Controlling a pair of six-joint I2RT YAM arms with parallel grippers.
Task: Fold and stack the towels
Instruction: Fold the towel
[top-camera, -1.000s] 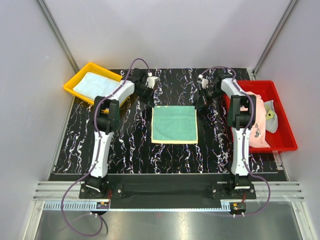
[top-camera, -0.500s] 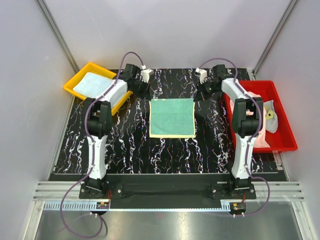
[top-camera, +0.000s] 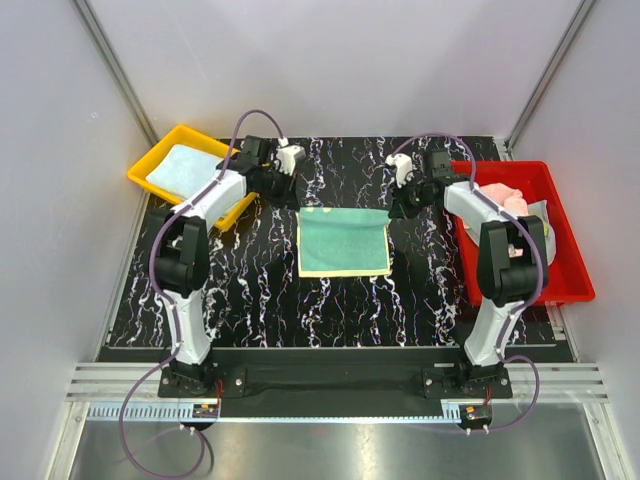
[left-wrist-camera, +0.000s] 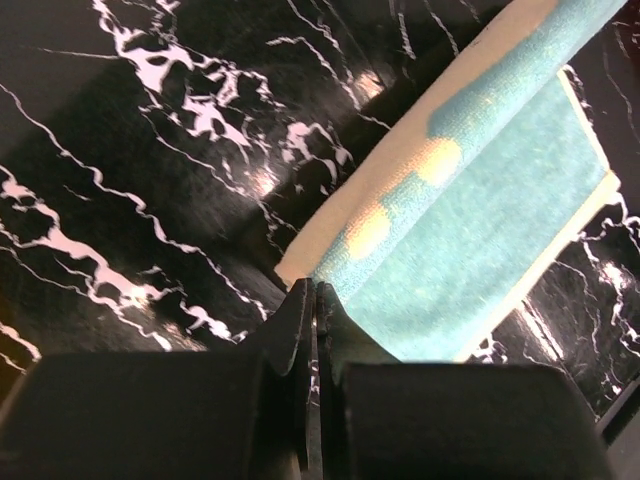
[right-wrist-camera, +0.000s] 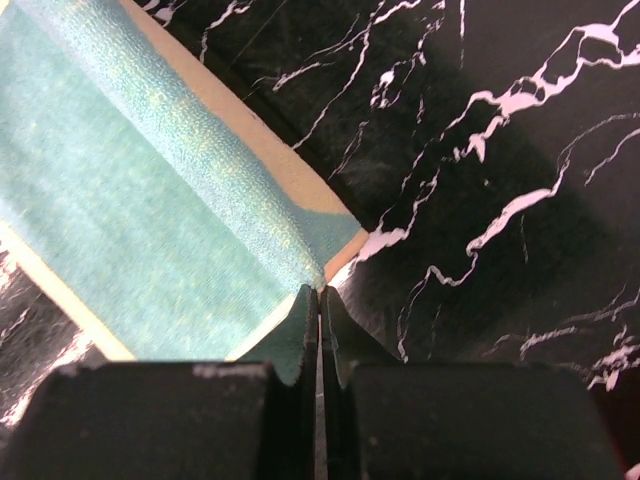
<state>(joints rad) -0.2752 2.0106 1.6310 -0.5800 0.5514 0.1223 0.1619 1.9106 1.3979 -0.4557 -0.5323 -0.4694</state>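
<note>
"Where was the teal towel (top-camera: 343, 243)?"

"Mid-frame on the table (top-camera: 250, 285). The left gripper (left-wrist-camera: 312, 292) and right gripper (right-wrist-camera: 318, 296) each pinched a top corner tight. They needed to bring both corners down together, level, onto the bottom edge."

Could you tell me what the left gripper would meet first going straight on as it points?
Shut on a corner of the teal towel, the left gripper would probably meet the black tabletop just beyond, though depth is unclear.

Cream-edged teal towel (top-camera: 344, 242) at centre, far edge raised; pale blue towel (top-camera: 185, 168) far left; pink towel (top-camera: 503, 197) far right.
</note>
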